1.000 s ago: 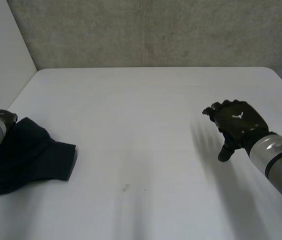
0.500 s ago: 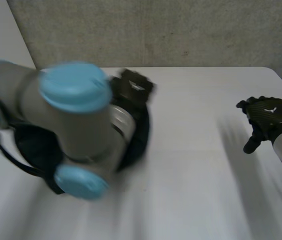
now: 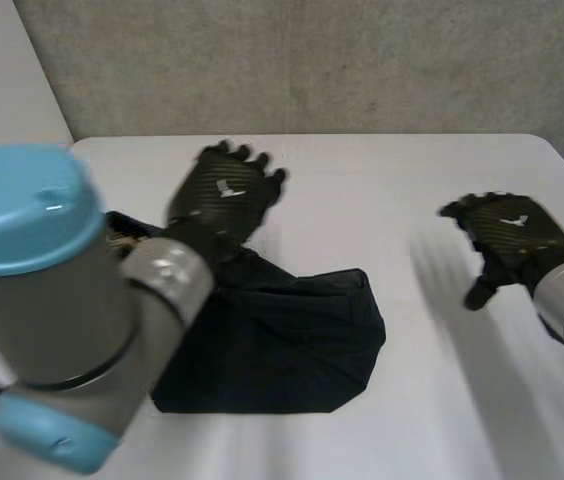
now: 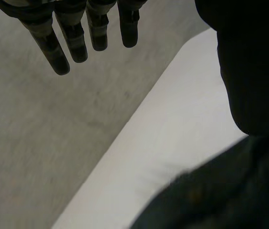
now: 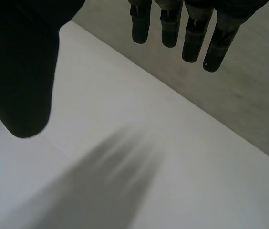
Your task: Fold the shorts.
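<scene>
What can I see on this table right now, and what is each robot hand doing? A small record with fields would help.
Surface: white table
Clothing: dark shorts, lying bunched on the table, not yet neatly folded
Left hand: open, fingers straight, raised over the far edge of the shorts, holding nothing
Right hand: open, fingers straight, over bare table, well apart from the shorts
Contact: neither hand grips the cloth

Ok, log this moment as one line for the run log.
shorts: bunched on table | left hand: open, above their far edge | right hand: open, over table, apart from shorts
</scene>
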### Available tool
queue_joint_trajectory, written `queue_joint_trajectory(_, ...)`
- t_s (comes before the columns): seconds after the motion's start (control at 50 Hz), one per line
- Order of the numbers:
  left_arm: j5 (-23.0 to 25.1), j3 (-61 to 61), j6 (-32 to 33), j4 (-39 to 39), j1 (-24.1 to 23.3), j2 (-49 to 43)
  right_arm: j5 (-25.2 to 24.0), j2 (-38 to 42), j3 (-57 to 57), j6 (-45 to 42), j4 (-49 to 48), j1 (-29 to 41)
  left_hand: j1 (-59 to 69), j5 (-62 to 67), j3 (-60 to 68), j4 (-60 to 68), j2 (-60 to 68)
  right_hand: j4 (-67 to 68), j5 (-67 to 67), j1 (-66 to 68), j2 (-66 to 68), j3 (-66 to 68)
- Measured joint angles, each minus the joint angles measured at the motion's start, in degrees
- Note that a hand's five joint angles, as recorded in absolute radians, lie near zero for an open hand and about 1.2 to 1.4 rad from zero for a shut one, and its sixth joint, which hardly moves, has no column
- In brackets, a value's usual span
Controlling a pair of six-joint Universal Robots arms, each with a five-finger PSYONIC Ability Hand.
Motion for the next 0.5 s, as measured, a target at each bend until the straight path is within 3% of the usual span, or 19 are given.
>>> queue_joint_trajectory(0.02, -0.3, -2.04, -0.74, -0.02, 1.0, 1.57, -4.56, -1.05, -0.05, -0.12, 0.78, 1.79, 0.0, 0.0, 0.0, 0.0, 0.0, 0.0, 0.0, 0.0, 0.0, 0.0)
queue_joint_trajectory(0.08, -1.15, -6.94, -3.19, -0.12, 4.0, 5.05, -8.6, -1.87, -0.36, -0.23, 1.27, 3.54, 0.0, 0.0, 0.0, 0.0, 0.0, 0.0, 0.0, 0.0, 0.0, 0.0)
queue_joint_trajectory(0.18, -1.74, -13.29, -8.18, -0.17, 10.57, 8.18, -11.6, -1.72, -1.7, -0.78, 1.31, 6.89, 0.0, 0.0, 0.0, 0.0, 0.0, 0.0, 0.0, 0.0, 0.0, 0.0)
queue_joint_trajectory(0.38, 2.58, -14.79, -10.69, 1.82, 19.35, 7.79, -7.18, 2.25, -6.55, 1.17, 3.9, 12.83, 0.0, 0.0, 0.0, 0.0, 0.0, 0.0, 0.0, 0.0, 0.0, 0.0)
queue_joint_trajectory(0.5, 10.96, -10.23, -10.16, 2.77, 23.5, 2.71, -1.12, 5.13, -9.75, 8.39, 6.14, 17.34, 0.0, 0.0, 0.0, 0.0, 0.0, 0.0, 0.0, 0.0, 0.0, 0.0)
